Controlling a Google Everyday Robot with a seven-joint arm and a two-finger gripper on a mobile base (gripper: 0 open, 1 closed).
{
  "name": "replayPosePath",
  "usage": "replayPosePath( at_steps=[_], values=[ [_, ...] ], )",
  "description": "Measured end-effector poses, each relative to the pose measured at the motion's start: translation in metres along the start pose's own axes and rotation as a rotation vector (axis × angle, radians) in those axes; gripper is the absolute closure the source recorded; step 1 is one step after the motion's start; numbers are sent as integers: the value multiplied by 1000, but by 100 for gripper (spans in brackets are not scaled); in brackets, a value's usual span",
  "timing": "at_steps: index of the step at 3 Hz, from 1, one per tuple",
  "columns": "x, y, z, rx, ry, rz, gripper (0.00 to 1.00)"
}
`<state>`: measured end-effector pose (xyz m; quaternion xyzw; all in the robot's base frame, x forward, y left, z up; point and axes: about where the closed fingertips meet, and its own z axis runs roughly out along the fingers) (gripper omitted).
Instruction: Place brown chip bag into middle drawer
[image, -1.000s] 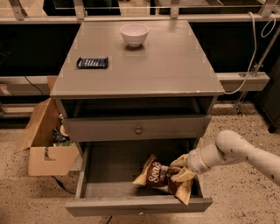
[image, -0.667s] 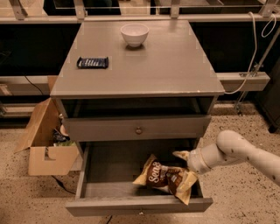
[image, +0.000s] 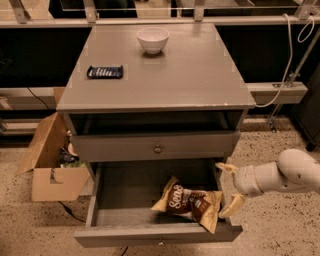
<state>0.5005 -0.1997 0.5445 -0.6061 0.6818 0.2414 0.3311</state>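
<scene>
The brown chip bag (image: 189, 202) lies flat inside the open middle drawer (image: 115, 210), toward its right front corner, with tan-yellow ends and white script on its dark centre. My gripper (image: 227, 187) is at the drawer's right side wall, just right of the bag and apart from it. Its two tan fingers (image: 232, 205) are spread wide, and nothing is between them. The white arm reaches in from the right edge of the view.
A white bowl (image: 152, 39) and a small dark blue wrapped bar (image: 105, 72) sit on the grey cabinet top (image: 200, 75). A closed drawer front with a round knob (image: 158, 149) is above the open drawer. An open cardboard box (image: 52, 165) stands on the floor at left.
My gripper has let go of the chip bag and pulled back to the right, out to the drawer's side wall. The bag has settled flat in the drawer.
</scene>
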Motion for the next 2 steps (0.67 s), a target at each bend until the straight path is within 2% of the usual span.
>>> replayPosePath(
  at_steps=[1,2],
  values=[
    [-11,-6,-57,107,-2,-22,0],
    [-19,-15,-112,204,-2,-18,0]
  ],
)
